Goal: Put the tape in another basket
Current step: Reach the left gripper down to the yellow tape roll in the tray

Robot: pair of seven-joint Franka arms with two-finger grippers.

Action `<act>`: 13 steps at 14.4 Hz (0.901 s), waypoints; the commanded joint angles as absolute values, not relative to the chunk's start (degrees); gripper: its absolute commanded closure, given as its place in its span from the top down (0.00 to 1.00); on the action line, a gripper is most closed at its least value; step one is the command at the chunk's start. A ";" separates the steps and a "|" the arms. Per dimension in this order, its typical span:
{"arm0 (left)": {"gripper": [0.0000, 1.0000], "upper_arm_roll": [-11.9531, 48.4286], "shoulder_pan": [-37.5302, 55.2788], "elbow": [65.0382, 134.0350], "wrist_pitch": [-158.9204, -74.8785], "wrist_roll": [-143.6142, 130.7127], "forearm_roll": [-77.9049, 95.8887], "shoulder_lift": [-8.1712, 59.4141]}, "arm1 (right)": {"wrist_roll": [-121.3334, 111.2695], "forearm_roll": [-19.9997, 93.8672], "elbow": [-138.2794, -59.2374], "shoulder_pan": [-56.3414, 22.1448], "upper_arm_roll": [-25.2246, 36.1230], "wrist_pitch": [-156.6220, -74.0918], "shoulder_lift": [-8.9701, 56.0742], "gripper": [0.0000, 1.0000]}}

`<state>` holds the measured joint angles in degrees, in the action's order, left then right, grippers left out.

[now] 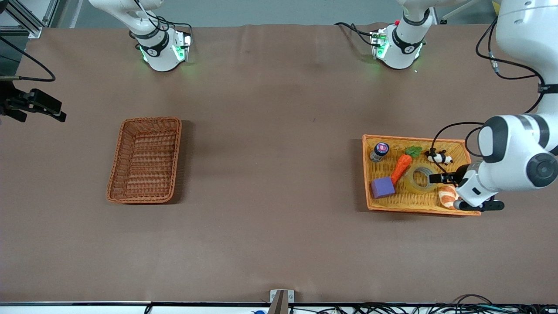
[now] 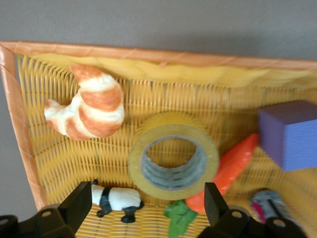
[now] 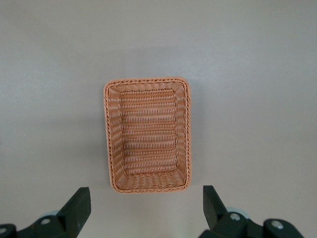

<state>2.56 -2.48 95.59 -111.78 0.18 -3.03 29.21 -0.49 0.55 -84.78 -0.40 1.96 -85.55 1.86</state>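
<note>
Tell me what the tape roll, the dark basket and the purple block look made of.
The tape: glossy, translucent yellowish plastic film, a pale grey printed core visible inside its hole. The basket: matte reddish-brown wicker or rattan-like weave, possibly synthetic; woven strands and a braided rim show. The purple block: matte and uniform, probably foam, though painted wood cannot be ruled out.

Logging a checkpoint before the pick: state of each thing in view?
tape: lying flat in the yellow tray, hole up, not gripped
left end effector: open, over the tape
right end effector: open, waiting high over the basket
basket: empty
carrot: lying against the tape
jar: lid on
</note>
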 commanded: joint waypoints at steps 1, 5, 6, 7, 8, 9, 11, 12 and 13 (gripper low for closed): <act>1.00 2.81 -2.81 96.06 -112.32 1.58 -6.33 30.67 | -1.05 0.53 -85.60 0.26 1.32 -85.17 1.14 1.00; 1.00 2.99 -2.73 96.06 -112.41 2.72 -5.80 33.13 | -1.05 0.53 -85.61 0.09 1.32 -85.17 1.23 1.00; 1.00 3.08 -2.64 96.06 -112.76 2.72 -5.80 33.92 | -1.05 0.53 -85.61 0.17 1.32 -85.17 1.14 1.00; 1.00 3.08 -2.55 96.24 -113.63 2.72 -5.80 34.53 | -1.05 0.61 -85.52 0.18 1.32 -85.17 1.14 1.00; 1.00 3.08 -2.64 96.85 -113.99 2.72 -5.80 34.71 | -1.05 0.62 -85.60 0.09 1.32 -85.17 1.14 1.00; 1.00 3.08 -2.72 97.38 -114.52 2.72 -5.80 34.89 | -1.05 0.62 -85.61 0.09 1.32 -85.17 1.14 1.00; 1.00 3.08 -2.81 98.78 -116.53 2.81 -5.80 35.24 | -1.05 0.62 -85.60 0.17 1.32 -85.17 1.14 1.00; 1.00 2.99 -2.81 99.31 -117.41 2.81 -5.89 35.33 | -1.05 0.62 -85.61 0.18 1.32 -85.17 1.14 1.00; 1.00 2.99 -2.73 99.58 -118.47 3.07 -5.98 35.77 | -1.05 0.62 -85.61 0.18 1.32 -85.08 1.14 1.00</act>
<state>2.83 -2.53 98.19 -116.26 2.19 -5.15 35.99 -0.52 0.55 -84.85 -0.40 1.82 -85.29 1.87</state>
